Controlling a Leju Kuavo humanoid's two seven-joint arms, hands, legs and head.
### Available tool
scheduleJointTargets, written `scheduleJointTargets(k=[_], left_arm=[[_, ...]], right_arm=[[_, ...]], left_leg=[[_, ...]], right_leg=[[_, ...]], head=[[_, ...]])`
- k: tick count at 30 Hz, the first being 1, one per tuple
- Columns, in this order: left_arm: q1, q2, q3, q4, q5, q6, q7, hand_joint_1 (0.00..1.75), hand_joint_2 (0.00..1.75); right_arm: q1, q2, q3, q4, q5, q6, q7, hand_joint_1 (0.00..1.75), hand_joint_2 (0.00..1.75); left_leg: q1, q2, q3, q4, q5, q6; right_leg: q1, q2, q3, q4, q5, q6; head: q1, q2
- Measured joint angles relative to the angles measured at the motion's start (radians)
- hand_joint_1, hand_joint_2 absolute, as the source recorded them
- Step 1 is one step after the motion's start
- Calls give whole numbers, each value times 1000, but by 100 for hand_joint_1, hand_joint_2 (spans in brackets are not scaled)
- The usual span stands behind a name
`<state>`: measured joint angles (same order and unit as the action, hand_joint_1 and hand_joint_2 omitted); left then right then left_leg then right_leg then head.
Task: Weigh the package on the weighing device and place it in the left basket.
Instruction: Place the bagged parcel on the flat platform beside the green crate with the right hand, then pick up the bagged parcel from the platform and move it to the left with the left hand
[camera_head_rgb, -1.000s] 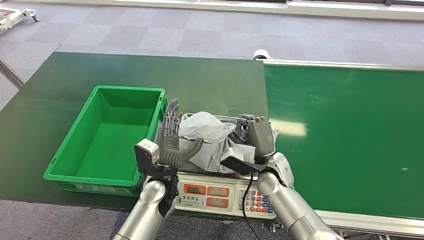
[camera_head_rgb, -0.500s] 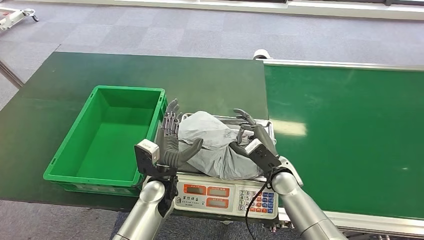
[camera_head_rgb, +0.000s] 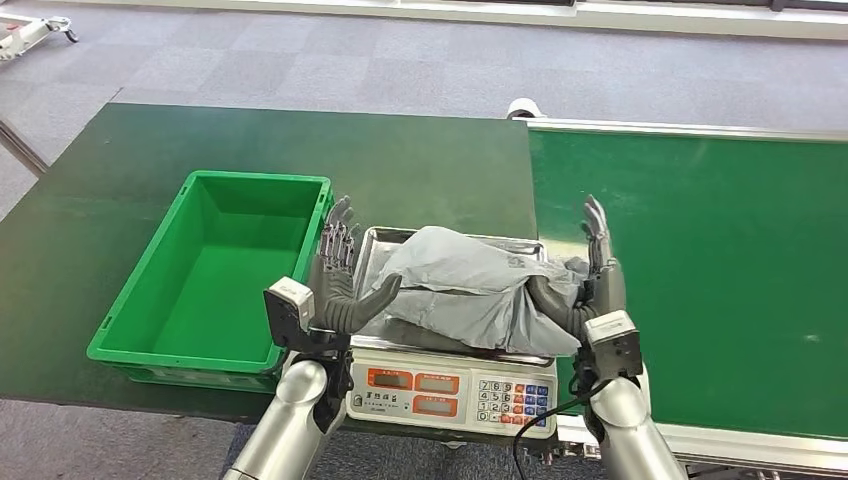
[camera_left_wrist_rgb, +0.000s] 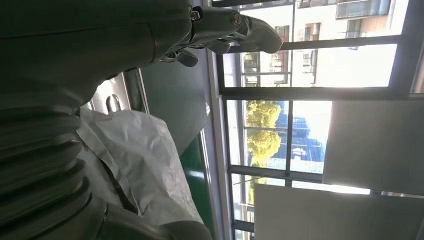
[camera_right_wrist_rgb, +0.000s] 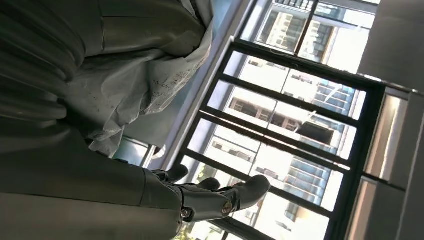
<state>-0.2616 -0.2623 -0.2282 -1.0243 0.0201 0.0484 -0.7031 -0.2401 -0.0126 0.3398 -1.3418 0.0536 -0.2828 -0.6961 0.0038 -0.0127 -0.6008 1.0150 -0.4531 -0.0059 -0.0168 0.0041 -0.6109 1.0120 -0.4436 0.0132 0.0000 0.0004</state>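
Note:
A grey plastic package (camera_head_rgb: 470, 288) lies across the steel pan of the weighing scale (camera_head_rgb: 450, 390). My left hand (camera_head_rgb: 338, 275) stands upright against the package's left end, fingers straight, thumb reaching over the bag's edge. My right hand (camera_head_rgb: 592, 278) stands upright at the package's right end, fingers straight, thumb touching the bag. Neither hand closes around it. The left wrist view has the package (camera_left_wrist_rgb: 145, 160) beside my left hand (camera_left_wrist_rgb: 125, 40). In the right wrist view the package (camera_right_wrist_rgb: 140, 80) sits next to my right hand (camera_right_wrist_rgb: 150, 195). The green basket (camera_head_rgb: 130, 300) sits empty left of the scale.
The scale sits at the near edge between a dark green table (camera_head_rgb: 300, 150) and a green conveyor belt (camera_head_rgb: 700, 270) on the right. Grey carpet floor lies beyond. A cable hangs below my right wrist.
My right hand has come off the top of the package and swung out to its right end, fingers now upright. The package has flattened and spread across the pan. My left hand barely moved.

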Motion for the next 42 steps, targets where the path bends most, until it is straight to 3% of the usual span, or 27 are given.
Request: scheduleJointTargets(k=[5,12,17,20,25,32,42], left_arm=[[1,0,9,-12,-4,5,0,0,175],[0,2,9,-29,-11,24,0,0,175],[0,3,10,-32,-14,20,0,0,175],[0,4,10,-31,-14,16,0,0,175],[0,5,10,-31,-13,10,0,0,175],[0,5,10,-31,-12,-2,0,0,175],[0,5,10,-31,-12,-12,0,0,175]], right_arm=[[43,-4,-66,-39,-57,45,14,0,175],[33,-16,-114,43,-44,166,169,0,175],[-5,-36,-101,168,17,372,339,0,175],[-34,-50,-83,235,42,453,377,0,175],[-74,-68,-60,293,80,496,355,0,175],[-57,-97,-46,267,115,520,202,0,175],[1,-109,-80,153,116,534,167,0,175]], left_leg=[[0,0,0,0,0,0],[0,0,0,0,0,0],[0,0,1,0,0,0],[0,2,2,0,0,0],[0,5,6,0,-2,0],[0,5,7,0,-1,0],[0,5,3,0,-2,0]], right_leg=[[0,0,0,0,0,0],[0,0,0,0,0,0],[0,0,1,0,0,0],[0,2,1,0,0,0],[1,5,4,0,0,0],[1,4,5,0,0,0],[1,4,1,0,0,-1]], head=[[0,0],[0,0],[0,0],[0,0],[0,0],[0,0],[0,0]])
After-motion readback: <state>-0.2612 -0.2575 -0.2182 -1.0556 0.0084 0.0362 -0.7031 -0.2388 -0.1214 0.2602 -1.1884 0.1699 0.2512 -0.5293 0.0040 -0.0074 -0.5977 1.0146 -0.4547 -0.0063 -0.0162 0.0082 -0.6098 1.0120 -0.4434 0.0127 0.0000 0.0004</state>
